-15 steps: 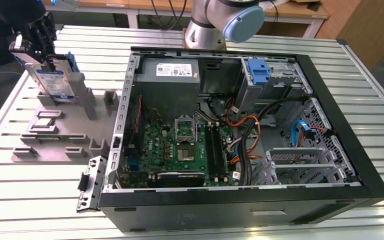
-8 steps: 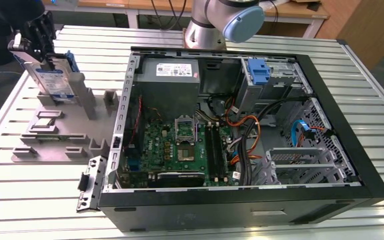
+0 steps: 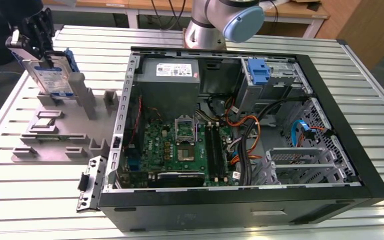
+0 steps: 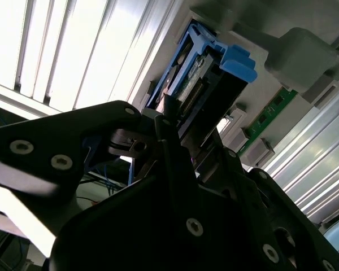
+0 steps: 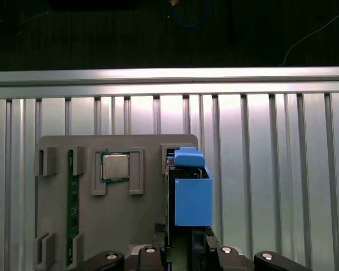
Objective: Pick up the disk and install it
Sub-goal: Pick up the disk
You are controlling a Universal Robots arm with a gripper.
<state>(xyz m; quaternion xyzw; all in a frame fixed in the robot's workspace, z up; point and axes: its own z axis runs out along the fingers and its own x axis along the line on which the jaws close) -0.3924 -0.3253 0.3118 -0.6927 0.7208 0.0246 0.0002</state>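
Gripper (image 3: pixel 43 59) grips the upper edge of the disk (image 3: pixel 53 80), which stands upright at the far corner of the grey parts tray (image 3: pixel 78 125), on the exterior view's left of the open computer case (image 3: pixel 352 165).

Robotics lab or assembly test workshop. Ribbed aluminium counter (image 3: pixel 32 200). Industrial robot arm (image 3: pixel 225 20) rises at its far edge. Open desktop computer case (image 3: pixel 245 207) lies on side, motherboard (image 3: pixel 178 145) and wiring exposed. Grey moulded fixture tray (image 3: pixel 78 120) holds loose parts: processor chip (image 5: pixel 116 166), memory stick (image 5: pixel 72 197). Wooden workbenches (image 3: pixel 299 10) and hanging cables (image 3: pixel 172 7) behind.
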